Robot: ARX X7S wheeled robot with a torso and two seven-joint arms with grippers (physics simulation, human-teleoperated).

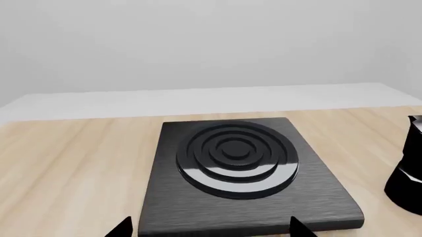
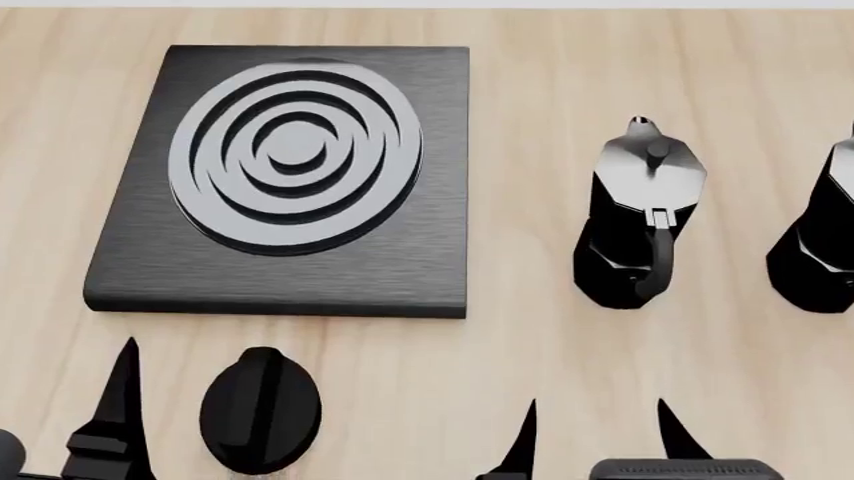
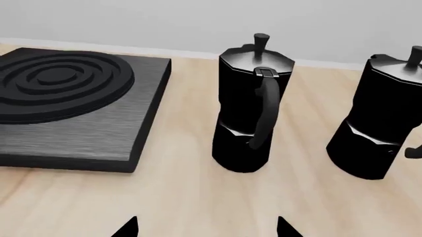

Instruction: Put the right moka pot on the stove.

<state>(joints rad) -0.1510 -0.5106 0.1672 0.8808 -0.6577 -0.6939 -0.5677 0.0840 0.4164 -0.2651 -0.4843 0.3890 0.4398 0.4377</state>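
The right moka pot [image 2: 817, 235], black and faceted with a silver-grey lid, stands upright at the head view's right edge, partly cut off; it also shows in the right wrist view [image 3: 379, 118]. The stove [image 2: 287, 180] is a flat black slab with a ring burner [image 1: 236, 158], lying just to the pots' left. My right gripper [image 2: 598, 440] is open and empty [image 3: 206, 226], short of both pots, nearer the left one. My left gripper [image 1: 211, 228] is open wide in front of the stove's near edge, with one finger [image 2: 123, 395] showing in the head view.
A second, identical moka pot [image 2: 638, 215] stands upright between the stove and the right pot, its handle turned toward me. A round black knob [image 2: 260, 408] sits on the wooden table [image 2: 534, 350] in front of the stove, close beside my left gripper.
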